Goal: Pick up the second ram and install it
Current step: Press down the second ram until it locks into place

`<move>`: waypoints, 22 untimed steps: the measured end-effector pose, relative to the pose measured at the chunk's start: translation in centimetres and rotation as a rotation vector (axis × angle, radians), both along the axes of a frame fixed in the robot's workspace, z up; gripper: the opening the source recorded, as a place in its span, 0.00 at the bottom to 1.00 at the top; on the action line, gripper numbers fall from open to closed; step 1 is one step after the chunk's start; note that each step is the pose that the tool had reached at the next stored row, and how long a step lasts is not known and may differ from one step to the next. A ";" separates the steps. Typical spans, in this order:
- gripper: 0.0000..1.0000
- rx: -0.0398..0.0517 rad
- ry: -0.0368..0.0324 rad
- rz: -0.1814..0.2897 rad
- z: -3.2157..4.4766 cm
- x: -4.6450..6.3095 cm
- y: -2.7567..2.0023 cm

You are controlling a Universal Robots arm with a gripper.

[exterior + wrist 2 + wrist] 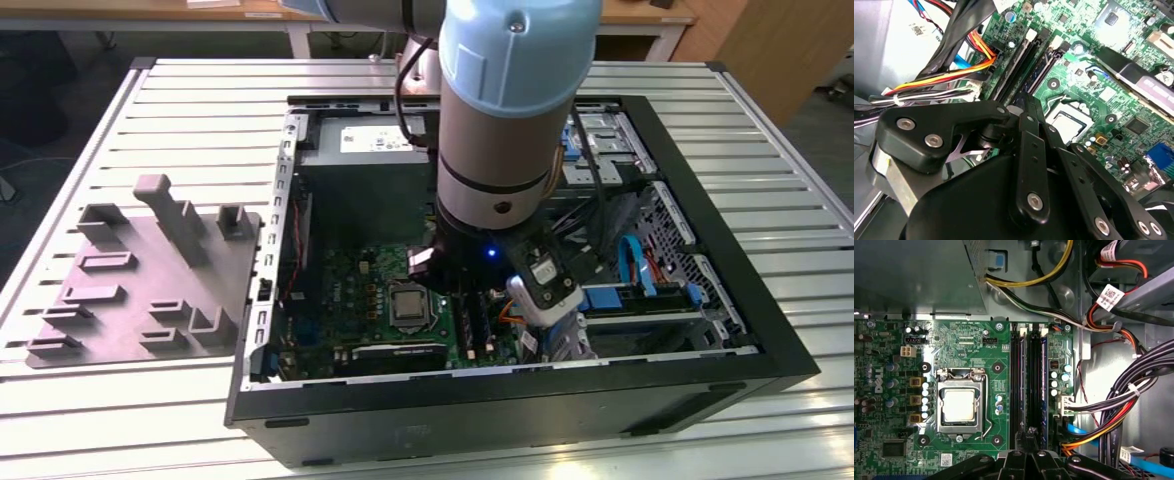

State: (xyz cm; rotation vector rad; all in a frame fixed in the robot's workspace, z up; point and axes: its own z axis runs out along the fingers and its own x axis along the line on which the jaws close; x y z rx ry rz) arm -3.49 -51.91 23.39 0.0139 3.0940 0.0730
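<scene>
Second ram [1043, 385] seated upright in its black slot beside the CPU socket [960, 405]; gripper [1030, 437] closed over it; press straight down, evenly.

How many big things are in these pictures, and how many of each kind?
Robot arm: 1
Open computer case: 1
Grey parts holder: 1
Silver processor: 1
Total: 4
</scene>
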 end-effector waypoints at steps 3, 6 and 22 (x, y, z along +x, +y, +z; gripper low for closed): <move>0.10 -0.0003 0.0000 0.000 -0.32 0.0 -0.02; 0.10 -0.0007 0.0003 0.000 -0.48 0.0 -0.03; 0.10 -0.0016 0.0085 0.000 -1.15 0.1 -0.20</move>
